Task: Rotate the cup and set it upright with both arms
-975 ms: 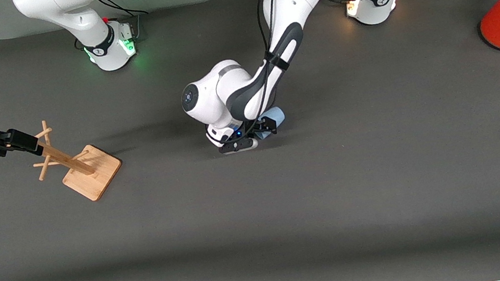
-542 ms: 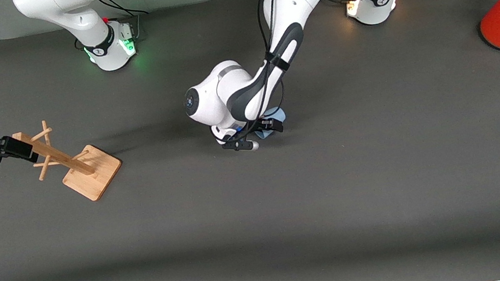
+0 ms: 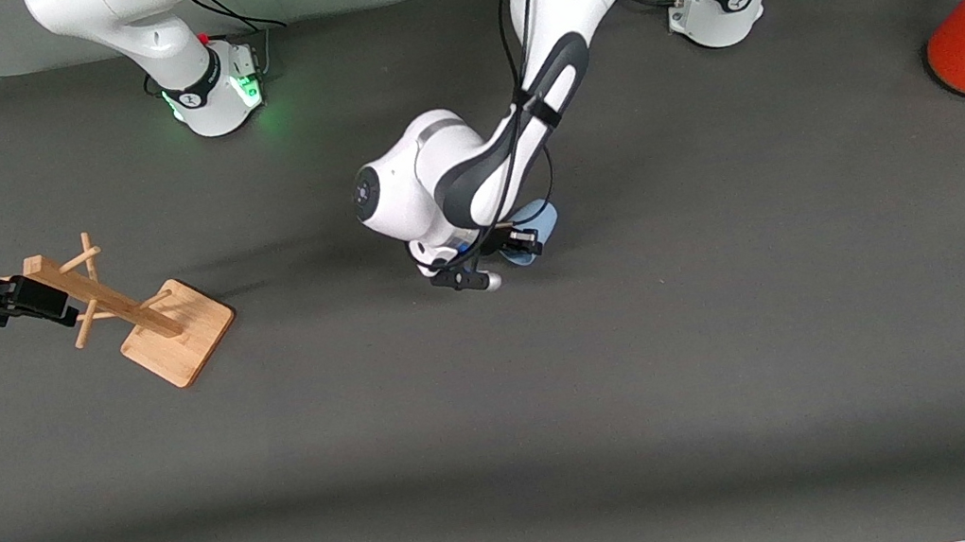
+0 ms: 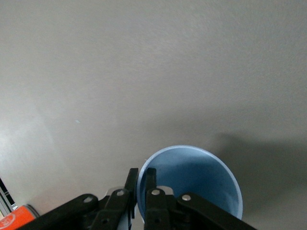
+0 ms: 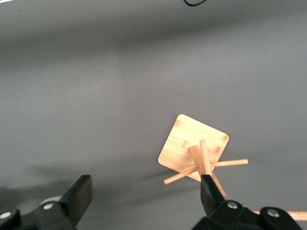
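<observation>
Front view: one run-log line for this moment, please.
left gripper: shut on pale-blue tapered cup rim | right gripper: open, above wooden rack

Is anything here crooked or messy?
Nothing is spilled or broken. The cup looks open-end-up, its rim pinched by the left tool mid-table. The right tool hangs open over the wooden rack, which stands upright on its base.

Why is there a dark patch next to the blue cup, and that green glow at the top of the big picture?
Left wrist view: the cup, pinched at its rim by the left gripper, throws a soft shadow on the table. Front view: the green glow comes from the right arm's base light; the right gripper, open, hangs over the wooden rack.
</observation>
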